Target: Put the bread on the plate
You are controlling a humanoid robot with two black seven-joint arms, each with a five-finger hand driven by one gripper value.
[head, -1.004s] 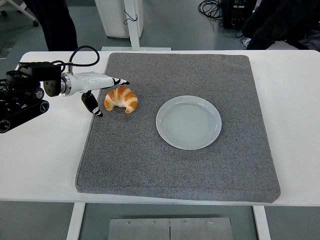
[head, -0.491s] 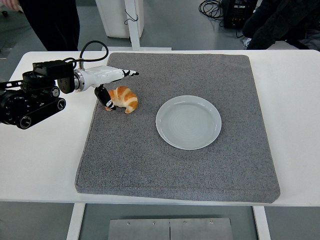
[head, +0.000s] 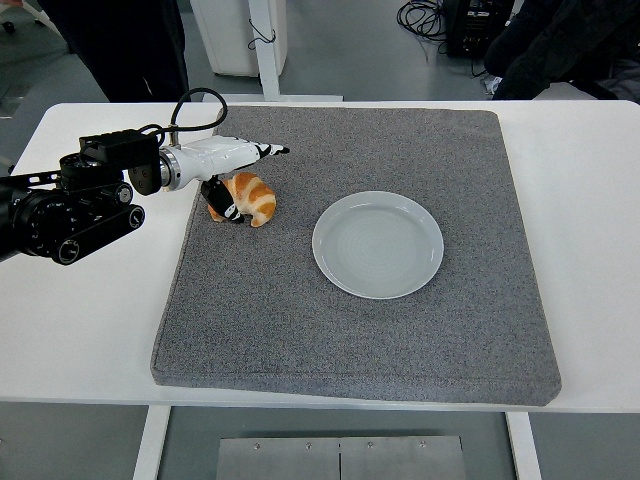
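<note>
A: Where was the bread (head: 246, 198) seen?
B: On the mat (head: 357, 252), between the left hand's (head: 232, 175) fingers (head: 270, 151) and thumb, well left of the plate (head: 377, 244).
A: Was it gripped?
B: The fingers were spread around it; a firm grasp could not be told.

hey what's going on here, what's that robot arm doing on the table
The robot's left hand is closing in on a croissant lying on the grey mat. Its fingers are spread, one above the bread and one low at its left side, so it isn't gripped or lifted yet. The white plate to the right is empty. The right arm is out of view.
</note>
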